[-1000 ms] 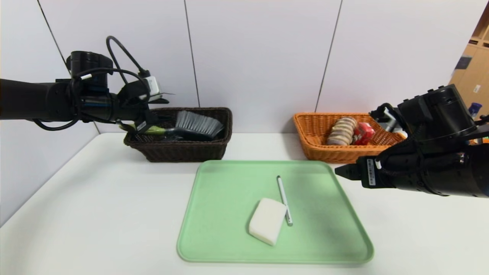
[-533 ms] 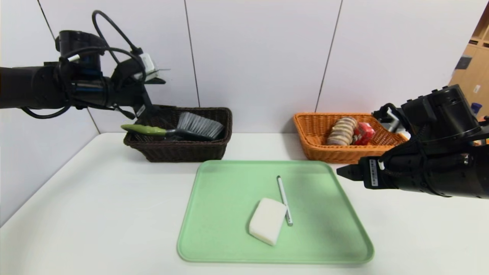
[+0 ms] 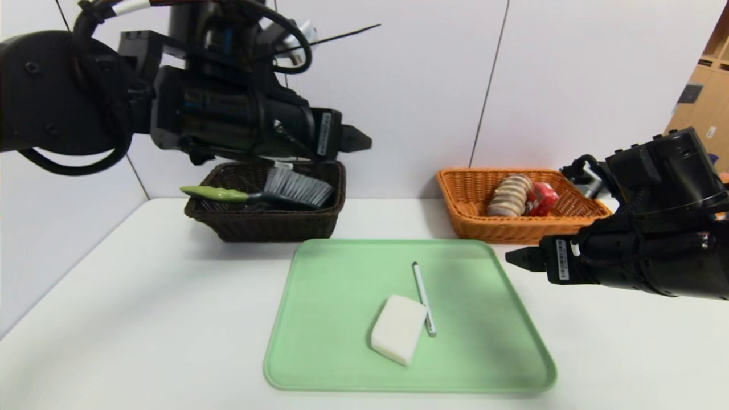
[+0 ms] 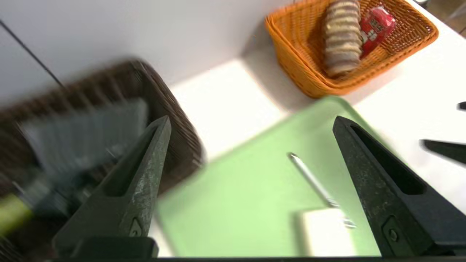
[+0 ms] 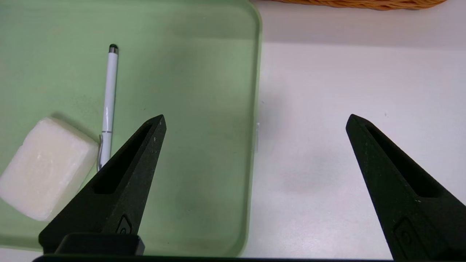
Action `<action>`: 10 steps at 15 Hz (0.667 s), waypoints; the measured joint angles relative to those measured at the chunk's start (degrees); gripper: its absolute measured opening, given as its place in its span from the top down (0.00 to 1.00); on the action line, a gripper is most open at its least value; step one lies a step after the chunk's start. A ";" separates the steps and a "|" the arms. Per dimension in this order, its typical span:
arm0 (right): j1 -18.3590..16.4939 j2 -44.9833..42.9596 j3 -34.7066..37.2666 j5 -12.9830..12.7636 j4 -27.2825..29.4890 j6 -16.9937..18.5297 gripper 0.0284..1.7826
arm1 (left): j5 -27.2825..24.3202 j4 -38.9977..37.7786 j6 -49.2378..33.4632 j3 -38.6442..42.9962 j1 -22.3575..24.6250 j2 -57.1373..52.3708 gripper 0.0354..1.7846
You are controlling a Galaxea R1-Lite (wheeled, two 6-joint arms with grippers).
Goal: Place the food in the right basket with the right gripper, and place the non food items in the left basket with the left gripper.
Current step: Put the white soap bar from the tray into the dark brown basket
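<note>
left gripper (image 3: 359, 138) is held in the air above the dark left basket (image 3: 267, 225), fingers spread wide, nothing gripped. brush (image 3: 267, 191) is seen lying in that basket. biscuit roll (image 3: 511, 195) and red carton (image 3: 542, 199) are in the orange right basket (image 3: 472, 225). white block (image 3: 397, 328) and pen (image 3: 424, 298) are left touching on the green tray (image 3: 319, 364). right gripper (image 5: 255, 122) is parked low over the tray's right edge, fingers wide, empty.

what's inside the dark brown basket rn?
In the dark brown basket, a brush lies on top, grey bristles inside, green handle jutting over the rim. Something dark sits under it, but I can't identify it. The basket floor is mostly covered.
</note>
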 joint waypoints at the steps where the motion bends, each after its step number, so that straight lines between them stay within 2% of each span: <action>1: 0.00 -0.49 0.49 -0.05 -0.02 -0.05 0.04 | 5.55 2.23 -5.01 1.71 -4.47 -0.48 0.11; 2: -0.05 -0.99 0.95 -0.09 -0.05 -0.07 0.04 | 10.15 4.60 -9.01 4.28 -8.37 -0.80 0.10; 4: -0.05 -1.79 1.56 -0.11 0.00 -0.05 0.04 | 14.31 6.63 -12.12 9.46 -12.70 -0.78 0.09; 7: -0.02 -2.29 1.82 -0.02 -0.30 -0.02 0.04 | 16.58 6.03 -15.95 16.54 -16.79 0.51 0.07; 10: 0.02 -2.69 1.84 0.06 -1.93 -0.09 0.04 | 16.82 0.90 -16.58 21.20 -18.27 2.61 0.07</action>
